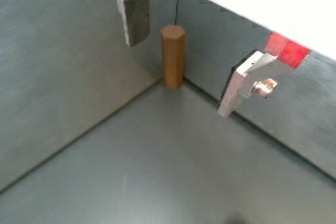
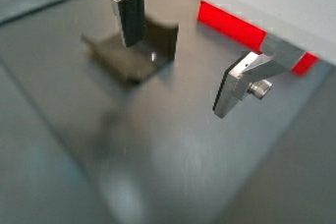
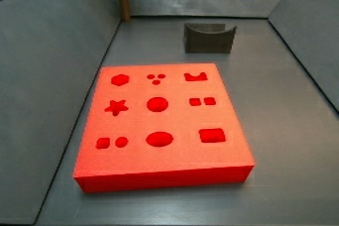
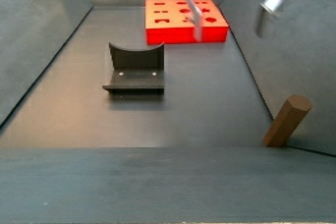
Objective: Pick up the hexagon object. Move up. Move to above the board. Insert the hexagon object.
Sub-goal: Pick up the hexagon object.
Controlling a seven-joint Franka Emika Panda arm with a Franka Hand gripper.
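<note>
Gripper: fingers spread, holding nothing, hanging above the floor | peg: upright in the corner against the wall, well apart from the board | you'd reach toward that corner; peg's long axis vertical, seen between the fingers in a wrist view.

The hexagon object stands upright in a floor corner; the gripper hangs high over the floor on the peg's side of the fixture (well apart from the peg)
</note>
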